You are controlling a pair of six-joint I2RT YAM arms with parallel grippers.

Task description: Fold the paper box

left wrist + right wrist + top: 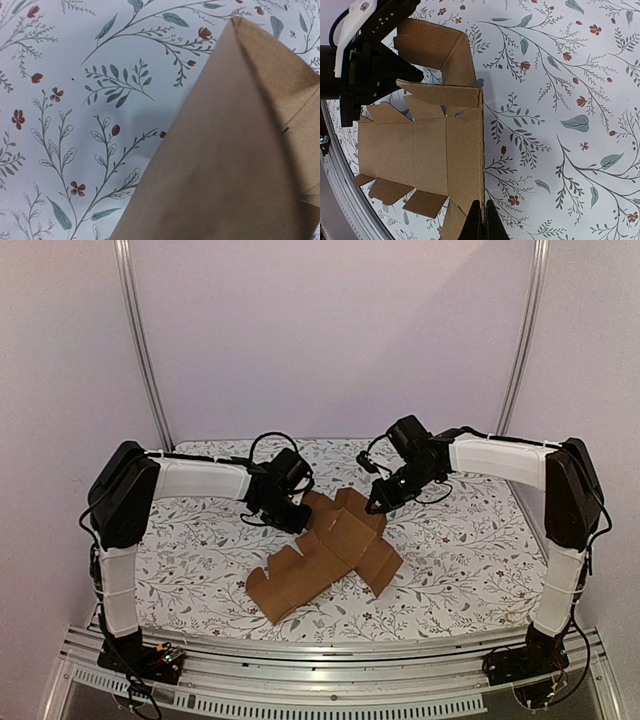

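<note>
Outboard of the right gripper (482, 217), the flowered tablecloth (470, 550) runs bare out to the table's edge under the white wall. There is much the same free cloth on the outer side of the left gripper (292, 508). Behind both hands, toward the arm bases, a strip of cloth lies between the sheet's near corner and the metal rail (330, 652). Between the two hands there is little room, only cardboard.

The paper box (330, 550) lies between the grippers and reaches back toward the arm bases. It is a plain brown die-cut sheet, mostly flat, with notched tabs along one side and small flaps along the other. The end by the left gripper is folded up: one panel stands and a flap leans over, filling much of that wrist's view.

The right gripper's fingers are pressed together, tips at the sheet's long straight edge; I cannot tell whether they pinch any cardboard. The left gripper is closed too, hard by the raised end, and any hold it has is hidden.
</note>
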